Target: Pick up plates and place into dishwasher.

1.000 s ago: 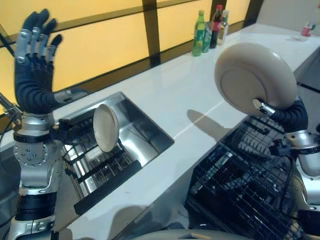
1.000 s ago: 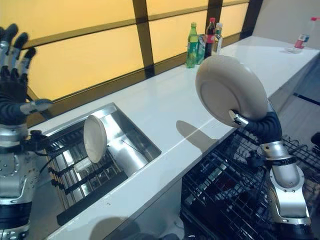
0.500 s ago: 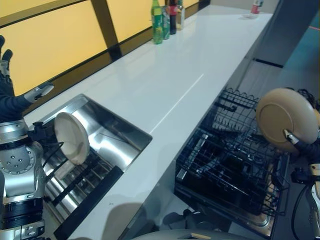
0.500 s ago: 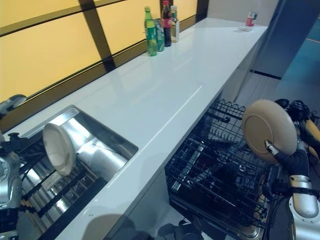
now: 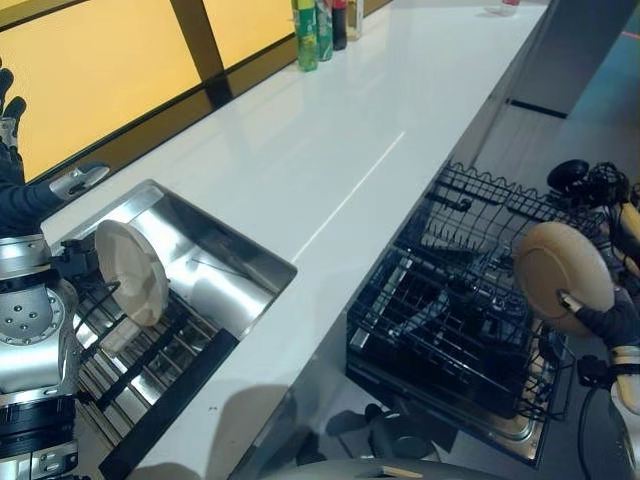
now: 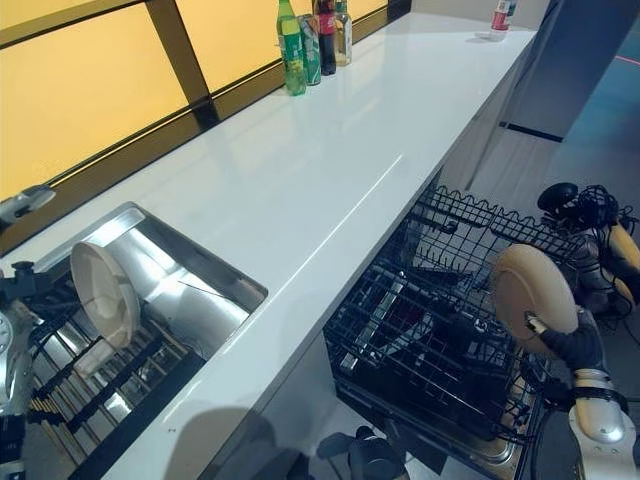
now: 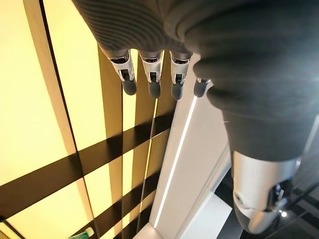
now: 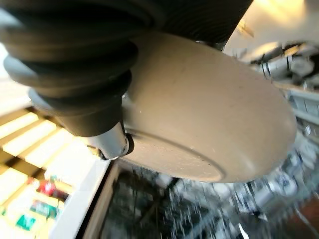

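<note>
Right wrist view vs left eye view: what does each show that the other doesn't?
The right wrist view alone shows the thumb pressed on the plate's underside from close up. The left eye view alone shows a second plate standing in the sink rack, the left hand raised beside it, and bottles on the counter. Both share the held plate over the dishwasher rack.

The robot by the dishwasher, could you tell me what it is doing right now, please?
The robot's right hand holds a beige plate on edge over the black wire dishwasher rack, which is pulled out below the white counter. The plate is not yet in the rack. A second plate stands upright in the drying rack at the sink. The left hand is raised beside the sink, fingers straight, holding nothing.
</note>
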Robot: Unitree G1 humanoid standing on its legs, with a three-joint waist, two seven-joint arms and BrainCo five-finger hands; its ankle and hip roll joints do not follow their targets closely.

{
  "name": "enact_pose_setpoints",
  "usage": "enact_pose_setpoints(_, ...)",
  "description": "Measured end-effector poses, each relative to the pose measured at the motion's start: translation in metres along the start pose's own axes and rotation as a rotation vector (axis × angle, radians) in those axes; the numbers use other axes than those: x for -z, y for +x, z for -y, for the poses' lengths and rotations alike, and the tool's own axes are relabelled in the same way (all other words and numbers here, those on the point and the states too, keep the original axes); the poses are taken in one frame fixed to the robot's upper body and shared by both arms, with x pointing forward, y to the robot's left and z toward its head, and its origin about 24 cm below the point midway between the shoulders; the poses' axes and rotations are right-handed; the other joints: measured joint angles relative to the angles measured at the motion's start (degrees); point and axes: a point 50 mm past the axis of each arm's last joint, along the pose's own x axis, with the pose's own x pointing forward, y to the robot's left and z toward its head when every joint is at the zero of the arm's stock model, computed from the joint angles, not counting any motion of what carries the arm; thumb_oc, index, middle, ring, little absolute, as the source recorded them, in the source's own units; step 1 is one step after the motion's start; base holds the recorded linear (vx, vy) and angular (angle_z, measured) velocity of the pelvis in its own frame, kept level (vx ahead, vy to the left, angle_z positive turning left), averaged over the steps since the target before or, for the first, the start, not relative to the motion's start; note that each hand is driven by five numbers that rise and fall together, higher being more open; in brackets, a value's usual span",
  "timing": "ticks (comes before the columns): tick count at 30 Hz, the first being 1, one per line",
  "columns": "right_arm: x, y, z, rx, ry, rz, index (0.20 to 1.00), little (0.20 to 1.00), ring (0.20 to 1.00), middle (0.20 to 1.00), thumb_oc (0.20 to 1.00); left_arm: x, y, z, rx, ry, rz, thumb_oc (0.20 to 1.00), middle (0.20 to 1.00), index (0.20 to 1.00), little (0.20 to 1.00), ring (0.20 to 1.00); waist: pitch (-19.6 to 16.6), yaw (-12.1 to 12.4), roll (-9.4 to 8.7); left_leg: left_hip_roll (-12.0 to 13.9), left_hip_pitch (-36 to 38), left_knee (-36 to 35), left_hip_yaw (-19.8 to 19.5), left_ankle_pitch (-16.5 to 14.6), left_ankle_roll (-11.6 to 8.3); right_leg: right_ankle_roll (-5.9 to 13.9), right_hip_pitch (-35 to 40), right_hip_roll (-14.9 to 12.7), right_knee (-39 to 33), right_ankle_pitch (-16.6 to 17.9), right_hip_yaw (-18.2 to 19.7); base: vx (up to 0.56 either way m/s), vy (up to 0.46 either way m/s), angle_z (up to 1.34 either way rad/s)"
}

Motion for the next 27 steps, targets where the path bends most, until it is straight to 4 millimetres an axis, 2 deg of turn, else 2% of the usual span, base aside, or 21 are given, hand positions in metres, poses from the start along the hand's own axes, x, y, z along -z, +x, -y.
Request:
enact_pose_setpoints(6, 0.009, 0.002, -0.019, -0.175, 0.055, -0.033, 0.2, 0.2, 0.2, 0.2, 0.2, 0.001, 0.002, 0.006, 0.029, -0.008, -0.01, 1.0, 1.0, 1.0, 1.0, 1.0, 1.42, 2.82, -0.13, 0.68, 0.06, 0.68, -0.93, -0.18, -0.31, -0.39, 1.13, -0.01, -0.87, 0.25, -1.48, 0.07, -0.101, 0.1)
enact_pose_setpoints(12, 0.018, 0.001, -0.038, -0.39, 0.092, -0.073, 0.2, 0.2, 0.2, 0.2, 0.2, 0.001, 0.004, 0.01, 0.075, -0.003, -0.01, 1.0, 1.0, 1.0, 1.0, 1.0, 2.51, 4.59, -1.84, 1.85, 0.14, 1.49, -2.54, -0.46, -0.77, -1.08, 3.32, 0.1, -2.71, 0.72, -3.62, 0.08, -0.113, 0.16)
enact_pose_setpoints(15, 0.024, -0.002, -0.042, -0.436, 0.122, -0.097, 0.2, 0.2, 0.2, 0.2, 0.2, -0.002, 0.008, 0.008, 0.106, 0.016, -0.003, 1.0, 1.0, 1.0, 1.0, 1.0, 2.74, 5.93, -2.47, 2.2, 0.22, 1.59, -3.37, -0.52, -0.87, -1.51, 4.28, 0.21, -3.62, 1.13, -4.45, 0.05, -0.089, 0.14)
enact_pose_setpoints(21, 0.023, -0.002, -0.045, -0.455, 0.178, -0.087, 0.2, 0.2, 0.2, 0.2, 0.2, -0.003, 0.011, 0.013, 0.156, 0.019, -0.002, 1.0, 1.0, 1.0, 1.0, 1.0, 2.87, 7.38, -3.4, 2.41, 0.61, 1.69, -3.82, -0.64, -1.0, -1.41, 6.38, 0.02, -6.23, 2.15, -4.96, 0.03, -0.054, 0.06)
enact_pose_setpoints(27, 0.03, -0.007, -0.054, -0.501, 0.279, -0.108, 0.2, 0.2, 0.2, 0.2, 0.2, -0.002, 0.011, 0.015, 0.179, 0.007, -0.005, 1.0, 1.0, 1.0, 1.0, 1.0, 2.62, 7.7, -5.25, 2.55, 1.49, 1.62, -3.86, -0.77, -1.01, -1.39, 8.08, 0.01, -8.06, 3.0, -5.12, 0.05, -0.036, 0.0)
